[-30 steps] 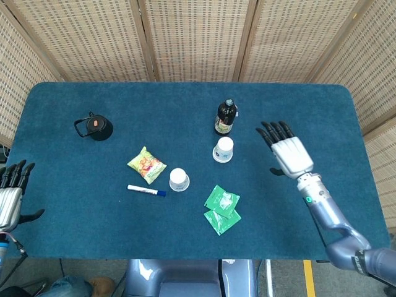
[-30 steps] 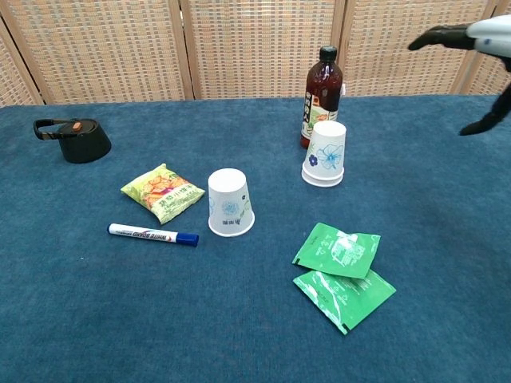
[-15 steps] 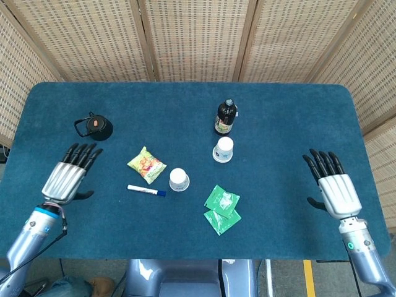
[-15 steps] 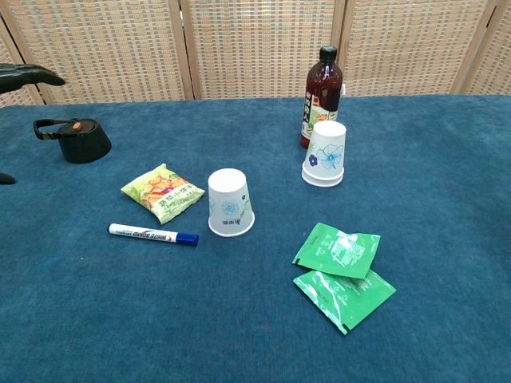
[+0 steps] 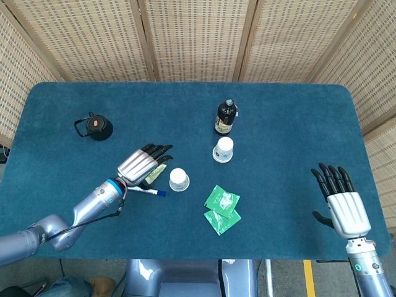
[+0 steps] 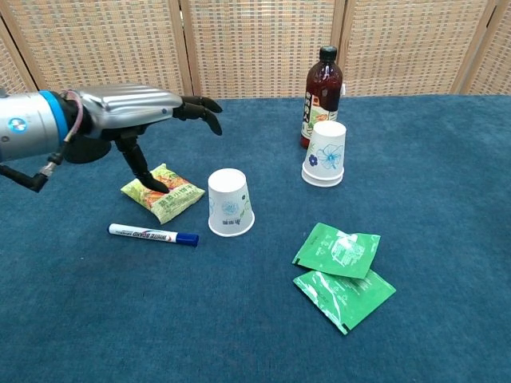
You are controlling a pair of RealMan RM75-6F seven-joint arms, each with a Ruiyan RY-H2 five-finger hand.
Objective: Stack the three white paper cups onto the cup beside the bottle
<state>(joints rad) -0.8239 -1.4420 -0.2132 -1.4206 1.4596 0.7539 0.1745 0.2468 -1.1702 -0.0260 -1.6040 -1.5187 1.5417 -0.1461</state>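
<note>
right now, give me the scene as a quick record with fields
loose cup: upside-down white paper cup between snack bag and green packets
stack: upside-down cups in front of bottle
left robot hand: open, fingers spread, above snack bag
right robot hand: open, at the table's right side
other: marker, black lid

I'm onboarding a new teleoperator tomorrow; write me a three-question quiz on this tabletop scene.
1. True or false: the lone upside-down white paper cup stands between the yellow snack packet and the green sachets.
2. Which hand is nearer that cup? A. left hand B. right hand
3. Fill in: the stacked white cups stand beside the dark ___.

Key: 1 true; 2 A; 3 bottle.
</note>
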